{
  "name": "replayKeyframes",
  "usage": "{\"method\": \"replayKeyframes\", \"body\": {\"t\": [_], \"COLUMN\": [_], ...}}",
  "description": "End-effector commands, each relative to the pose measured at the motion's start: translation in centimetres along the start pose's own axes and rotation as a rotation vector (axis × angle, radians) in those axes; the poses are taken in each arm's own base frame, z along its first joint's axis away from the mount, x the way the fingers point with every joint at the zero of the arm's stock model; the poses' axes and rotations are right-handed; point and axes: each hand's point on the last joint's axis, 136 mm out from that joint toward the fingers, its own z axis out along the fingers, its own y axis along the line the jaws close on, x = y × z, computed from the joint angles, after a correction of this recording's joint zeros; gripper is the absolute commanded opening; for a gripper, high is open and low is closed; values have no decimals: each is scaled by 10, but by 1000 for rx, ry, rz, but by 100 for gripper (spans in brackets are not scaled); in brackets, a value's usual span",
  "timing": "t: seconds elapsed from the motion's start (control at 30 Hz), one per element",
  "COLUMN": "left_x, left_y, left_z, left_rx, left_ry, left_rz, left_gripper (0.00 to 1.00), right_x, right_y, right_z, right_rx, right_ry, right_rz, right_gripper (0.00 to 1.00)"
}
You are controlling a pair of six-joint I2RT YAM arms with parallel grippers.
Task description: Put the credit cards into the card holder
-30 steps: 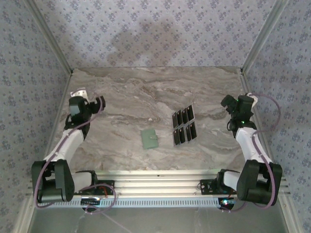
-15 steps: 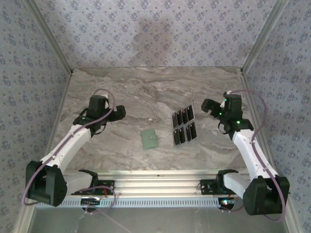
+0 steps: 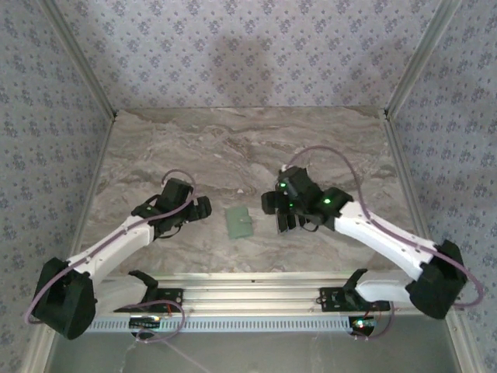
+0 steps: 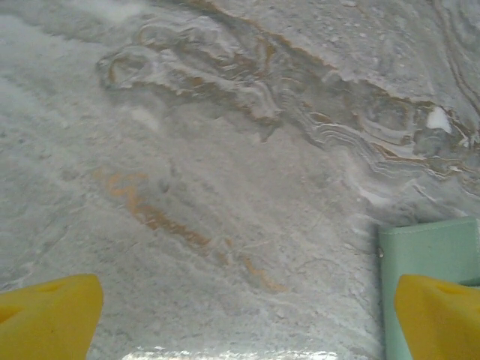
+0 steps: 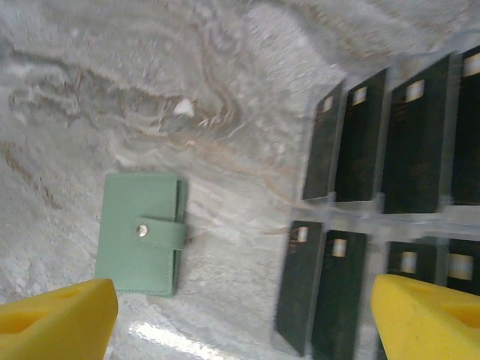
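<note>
The left gripper (image 4: 240, 322), fingers apart, hangs just left of the card holder (image 3: 239, 223); the right gripper (image 5: 240, 322), fingers apart, hangs above the cards (image 5: 361, 135) right of it.

- The card holder (image 5: 140, 234) is a small, flat, soft green pouch, almost square. It is shut, with a little strap and a round snap on its right side. It lies flat in the lower left of the right wrist view.
- The credit cards (image 5: 411, 139) are thin and dark, each with a small pale patch near its top. They sit side by side in two rows on the right of that view, apart from the holder.
</note>
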Motion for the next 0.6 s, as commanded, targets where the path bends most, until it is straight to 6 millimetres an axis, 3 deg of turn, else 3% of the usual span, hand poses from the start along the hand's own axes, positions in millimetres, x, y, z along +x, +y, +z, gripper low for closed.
{"method": "replayKeyframes", "body": {"t": [0.0,0.17,0.4,0.57], "left_x": [-15,-27,-32,-29], "left_y": [5,18,21,23], "left_z": [-12,-10,-2,1], "left_rx": [-19,-17,2,-1], "left_ry": [-77,-83,-44,-37], "left_rz": [-65,-152,-174,-167], "left_gripper": [99,100,100,100], "right_x": [8,14,28,37], "right_y": [10,38,58,70], "right_z": [16,49,93,109], "right_rx": [80,133,227,254], "right_ry": [54,135,236,275], "right_rz": [2,-44,-124,-181], "right_gripper": [86,81,73,69]}}
